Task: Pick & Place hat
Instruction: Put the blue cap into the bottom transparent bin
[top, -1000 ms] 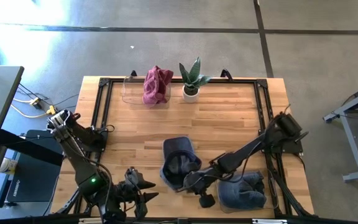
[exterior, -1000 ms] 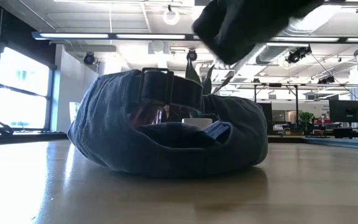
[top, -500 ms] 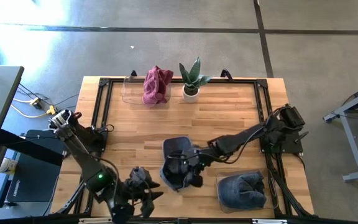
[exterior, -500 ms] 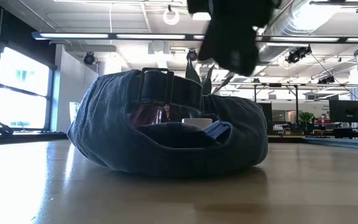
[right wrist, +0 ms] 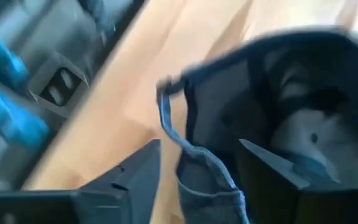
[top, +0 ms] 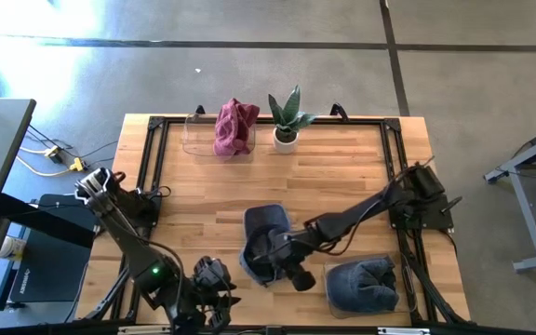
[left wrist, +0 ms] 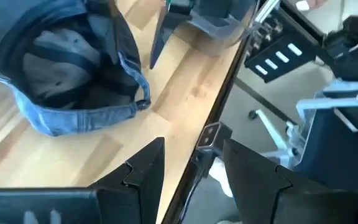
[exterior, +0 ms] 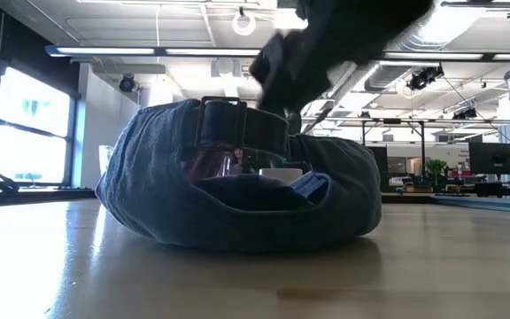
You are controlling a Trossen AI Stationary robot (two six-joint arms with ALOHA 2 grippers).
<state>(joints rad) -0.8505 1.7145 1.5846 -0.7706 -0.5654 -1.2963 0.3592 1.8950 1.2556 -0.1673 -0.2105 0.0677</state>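
A blue denim hat [top: 266, 240] lies upside down on the wooden table, its hollow facing up; the low view shows it as a rounded mound [exterior: 237, 190] with a dark band across it. My right gripper [top: 273, 253] hangs over the hat's near rim, slanting down from the table's right. It is open, and its fingers [right wrist: 135, 174] stand on either side of the rim's edge [right wrist: 174, 134]. My left gripper [top: 214, 284] waits open at the table's near edge, left of the hat [left wrist: 67, 68].
A second denim hat [top: 361, 284] lies crumpled at the near right. At the far edge, a red cloth [top: 234, 127] sits in a clear container next to a small potted plant [top: 287, 119]. A black frame [top: 394, 149] runs around the tabletop.
My right gripper has shifted slightly toward the table's far side, ending over the upturned hat's rim. The hat has stayed where it was.
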